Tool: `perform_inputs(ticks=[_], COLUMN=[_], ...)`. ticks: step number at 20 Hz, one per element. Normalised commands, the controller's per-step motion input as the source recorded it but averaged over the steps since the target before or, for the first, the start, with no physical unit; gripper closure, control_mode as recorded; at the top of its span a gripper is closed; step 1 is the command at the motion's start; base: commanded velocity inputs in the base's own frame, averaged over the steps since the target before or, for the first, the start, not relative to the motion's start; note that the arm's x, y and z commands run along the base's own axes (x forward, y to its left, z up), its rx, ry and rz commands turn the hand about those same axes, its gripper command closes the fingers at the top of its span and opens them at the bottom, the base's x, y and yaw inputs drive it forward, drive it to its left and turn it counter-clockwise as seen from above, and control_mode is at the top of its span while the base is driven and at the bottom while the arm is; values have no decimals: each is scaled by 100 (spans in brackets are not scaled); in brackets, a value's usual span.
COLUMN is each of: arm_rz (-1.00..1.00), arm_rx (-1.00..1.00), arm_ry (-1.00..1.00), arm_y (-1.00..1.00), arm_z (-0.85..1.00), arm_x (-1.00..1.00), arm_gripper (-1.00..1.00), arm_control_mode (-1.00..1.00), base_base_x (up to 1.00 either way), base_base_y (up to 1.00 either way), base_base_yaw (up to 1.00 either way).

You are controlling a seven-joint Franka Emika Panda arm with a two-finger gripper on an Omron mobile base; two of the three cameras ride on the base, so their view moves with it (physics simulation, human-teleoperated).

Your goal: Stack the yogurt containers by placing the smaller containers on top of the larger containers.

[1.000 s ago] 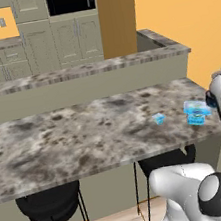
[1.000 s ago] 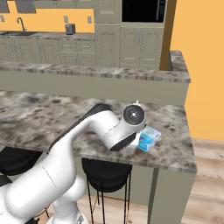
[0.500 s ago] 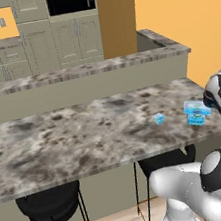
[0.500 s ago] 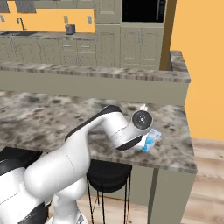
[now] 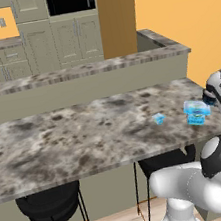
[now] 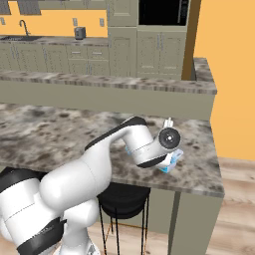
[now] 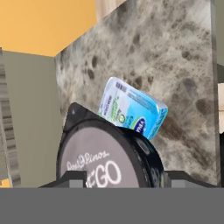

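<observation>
A larger light-blue yogurt tub (image 5: pixel 197 111) and a tiny light-blue one (image 5: pixel 159 119) lie on the marbled counter (image 5: pixel 86 136) near its right end. My gripper (image 5: pixel 210 99) hovers just right of the larger tub, shut on a dark round yogurt cup with a pale top. In the hand view that cup (image 7: pixel 105 159) sits between my fingertips (image 7: pixel 72 178), lid facing the camera, and the larger blue tub (image 7: pixel 131 108) lies tilted just beyond it. In the right base view my wrist covers most of that blue tub (image 6: pixel 173 161). I cannot tell whether the cup touches the counter.
A raised ledge (image 5: pixel 81 71) runs along the back of the counter. The counter's right edge (image 6: pixel 216 164) drops off close to the tubs. Black stools (image 5: pixel 49 203) stand under the front overhang. Cabinets and an orange wall lie behind.
My hand has edged towards the counter's right end and sunk slightly beside the larger blue tub. Both blue tubs have stayed put.
</observation>
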Motion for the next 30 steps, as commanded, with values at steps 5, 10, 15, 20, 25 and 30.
perform_inputs(ticks=[5, 10, 15, 20, 25, 30], arm_rz=[0, 0, 0, 0, 0, 0], arm_rx=[0, 0, 0, 0, 0, 0], arm_ry=[-4, -1, 0, 0, 0, 0], arm_y=[0, 0, 0, 0, 0, 2], arm_z=[-17, -11, -1, -4, -6, 0], arm_x=[3, 5, 17, 6, 0, 9], arm_gripper=[100, 100, 100, 100, 100, 100], arm_control_mode=[-100, -100, -100, -100, -100, -100], base_base_x=[0, 0, 0, 0, 0, 0], base_base_y=[0, 0, 0, 0, 0, 0], base_base_yaw=[0, 0, 0, 0, 0, 0])
